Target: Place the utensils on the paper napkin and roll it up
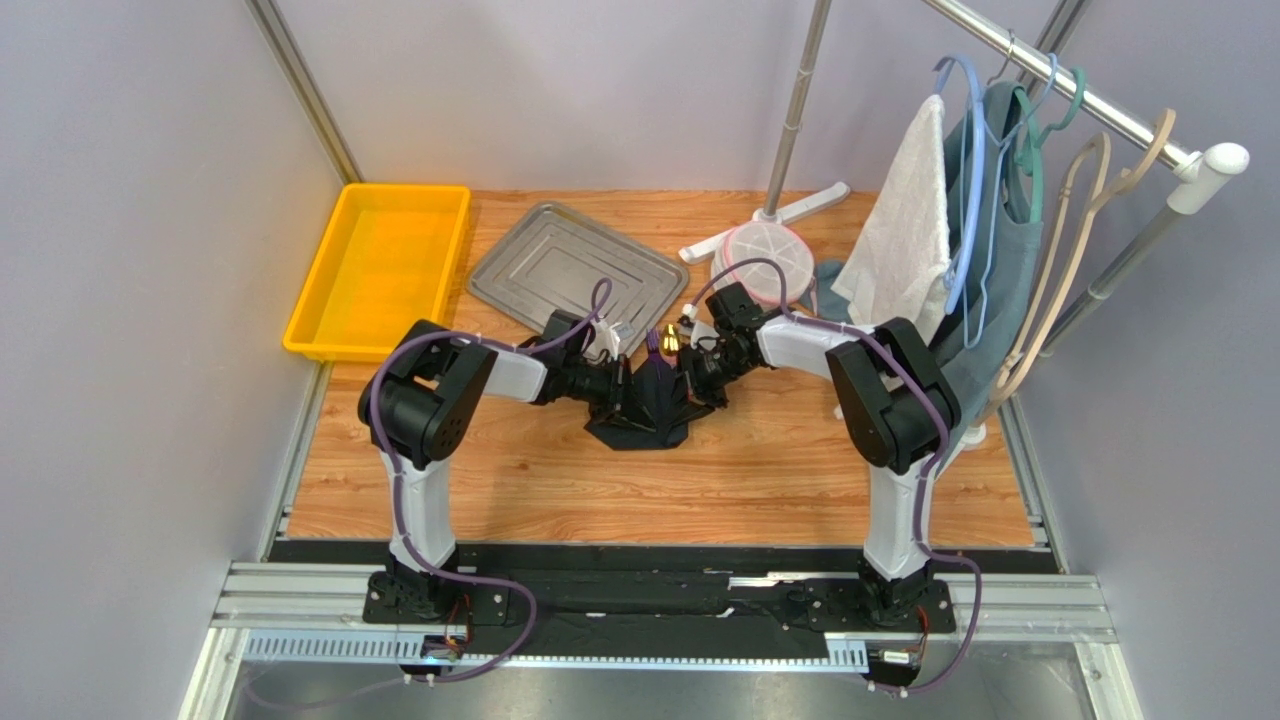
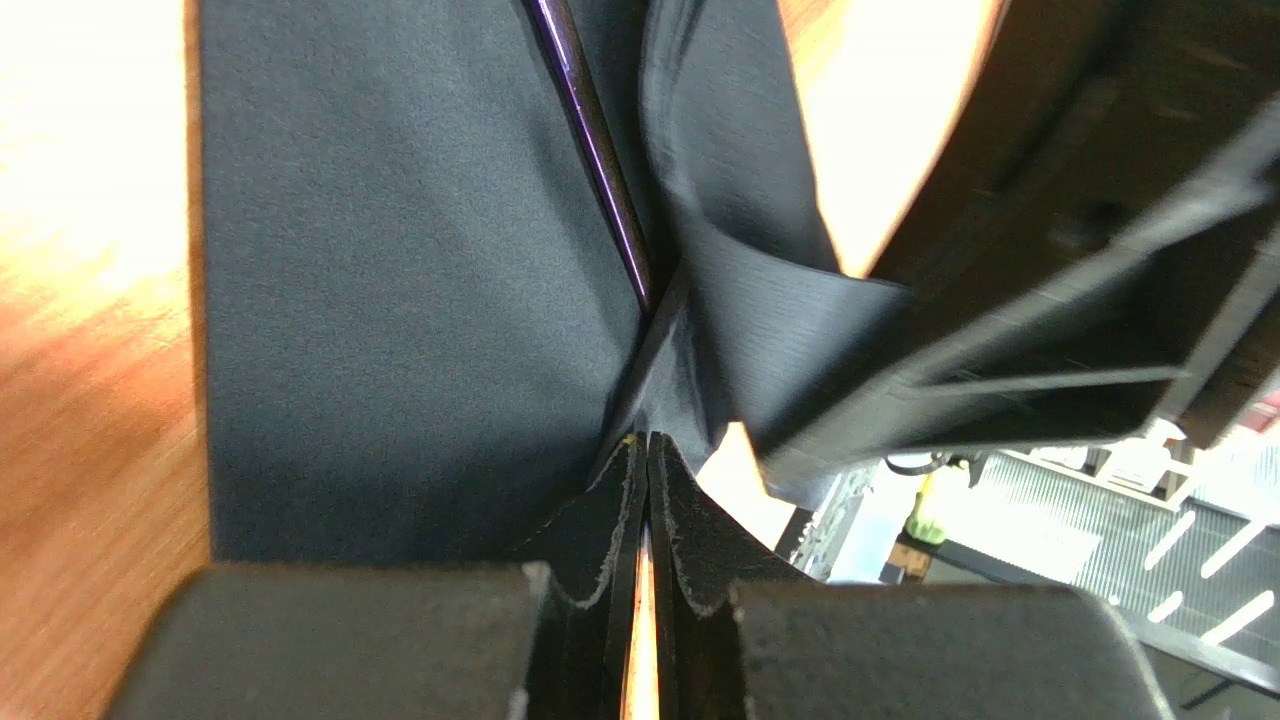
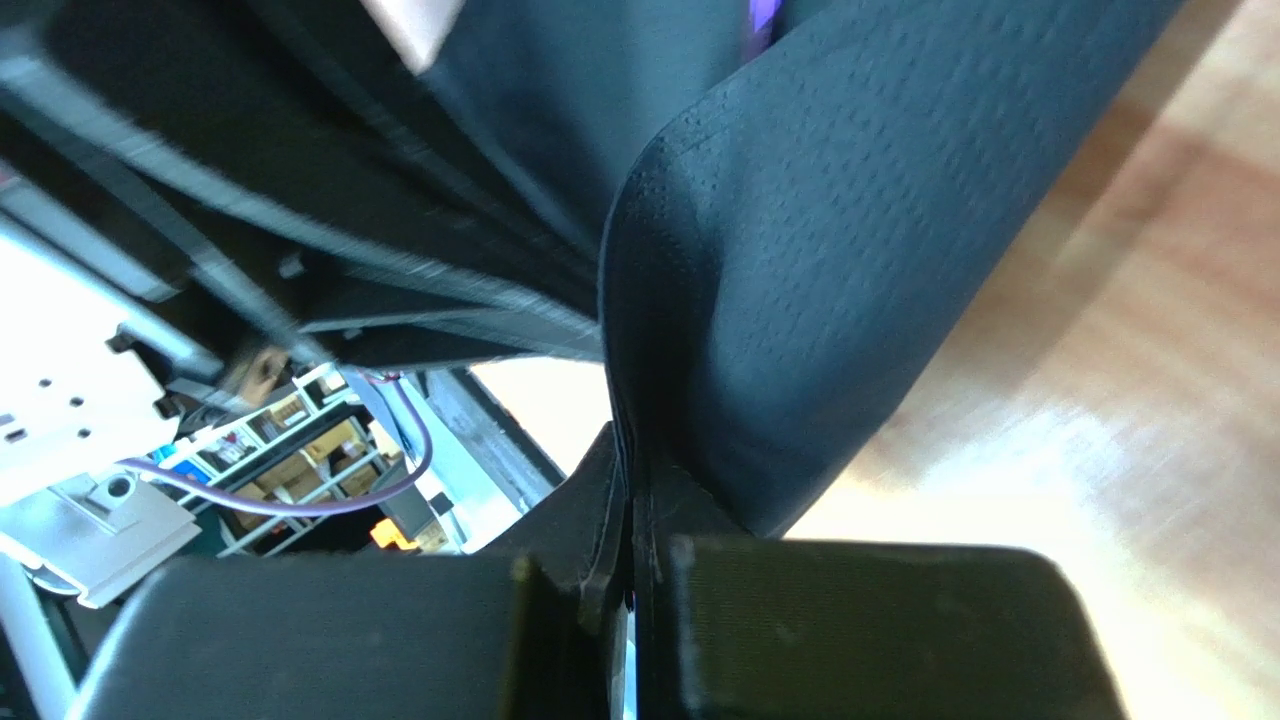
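From the near edge of the wooden table point(image 1: 676, 488), both arms reach inward and meet at mid-table over the black paper napkin point(image 1: 646, 408), which lies rumpled and partly lifted there. The left gripper point(image 2: 648, 450) is clenched on a raised fold of it. The right gripper point(image 3: 628, 450) pinches another edge, jaws tight together. The purple fork point(image 2: 598, 150) lies on the napkin along a crease. Beyond sit a grey metal tray point(image 1: 564, 270) and a yellow bin point(image 1: 376, 267).

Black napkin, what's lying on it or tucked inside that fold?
A purple fork lies on the napkin, its handle running under the raised fold pinched by the left claw and right claw. The fold covers its lower end and anything else inside.
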Robot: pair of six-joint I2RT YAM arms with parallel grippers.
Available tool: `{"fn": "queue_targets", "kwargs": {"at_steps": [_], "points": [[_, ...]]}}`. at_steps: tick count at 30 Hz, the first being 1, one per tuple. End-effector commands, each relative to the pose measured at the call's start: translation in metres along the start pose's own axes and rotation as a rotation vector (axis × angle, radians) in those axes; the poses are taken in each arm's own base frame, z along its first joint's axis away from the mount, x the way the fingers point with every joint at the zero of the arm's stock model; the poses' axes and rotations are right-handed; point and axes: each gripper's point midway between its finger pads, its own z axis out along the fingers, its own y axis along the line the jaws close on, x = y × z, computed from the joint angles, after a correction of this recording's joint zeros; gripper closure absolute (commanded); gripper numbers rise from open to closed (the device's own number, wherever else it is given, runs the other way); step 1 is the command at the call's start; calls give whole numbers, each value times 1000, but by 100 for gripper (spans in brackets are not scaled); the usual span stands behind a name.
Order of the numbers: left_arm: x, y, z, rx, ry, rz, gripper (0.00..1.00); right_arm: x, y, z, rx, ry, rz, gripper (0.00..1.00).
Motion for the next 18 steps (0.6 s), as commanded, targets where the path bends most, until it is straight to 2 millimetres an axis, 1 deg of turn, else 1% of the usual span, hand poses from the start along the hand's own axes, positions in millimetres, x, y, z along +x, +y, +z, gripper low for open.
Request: {"fn": "queue_targets", "kwargs": {"at_steps": [1,6,8,11,12,13,15,17,18], "points": [[-3,12,5,-46,-10,24,92,-12,-2,10,-4,-15,-7,100],[-6,6,3,-22,-21,37,91,-13,-7,14,1,-14,-2,99],[-7,1,1,-6,-28,43,91,-12,-7,15,-1,-11,-2,96],[-13,-10,-4,32,-59,56,87,-12,-7,15,-4,-10,-8,88],[-12,-12,-5,39,-60,52,86,-11,-8,15,-5,-9,-7,83],[-15,-16,-8,43,-69,57,85,-10,-6,15,-8,-7,-15,80],[-17,-18,-12,50,-80,51,82,-11,-5,13,-9,-15,-22,73],[-25,-20,-20,55,-110,49,80,-10,-3,11,-14,-17,-34,69],[-27,-20,-23,55,-118,41,77,-11,-3,10,-16,-22,-38,63]]}}
